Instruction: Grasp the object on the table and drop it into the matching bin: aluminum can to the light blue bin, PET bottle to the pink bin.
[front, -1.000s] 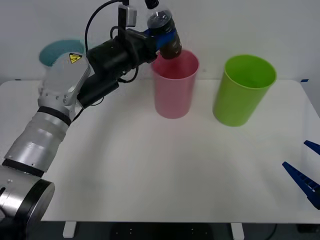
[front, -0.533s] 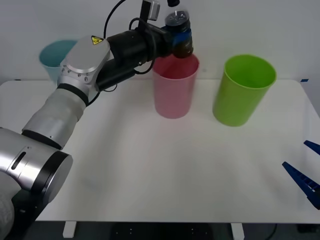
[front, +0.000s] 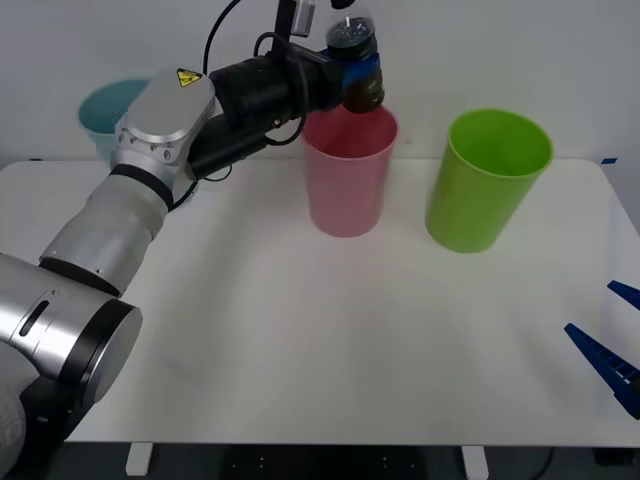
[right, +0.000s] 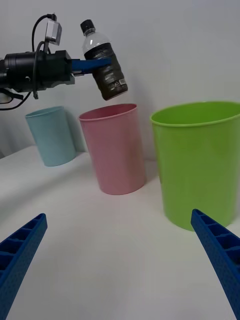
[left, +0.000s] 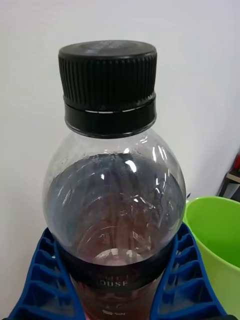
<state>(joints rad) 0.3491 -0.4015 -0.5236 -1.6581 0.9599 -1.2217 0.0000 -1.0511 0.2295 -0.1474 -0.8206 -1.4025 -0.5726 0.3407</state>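
Observation:
My left gripper (front: 355, 72) is shut on the PET bottle (front: 356, 62), a small clear bottle of dark brown liquid with a black cap and dark label. It holds the bottle tilted in the air just above the far rim of the pink bin (front: 348, 175). The right wrist view shows the bottle (right: 105, 62) above the pink bin (right: 117, 150), pinched by the blue fingers (right: 90, 65). In the left wrist view the bottle (left: 112, 200) sits between the blue pads (left: 182, 280). The light blue bin (front: 115, 115) stands at the far left. My right gripper (front: 612, 352) rests open at the table's right edge.
A lime green bin (front: 488, 180) stands to the right of the pink bin on the white table (front: 330, 330). A white wall rises behind the bins. My left arm (front: 150, 170) stretches across the table's left side.
My left arm has swung right and carried the bottle from beside the pink bin's left rim to above its far rim. Over the last half second it barely moved.

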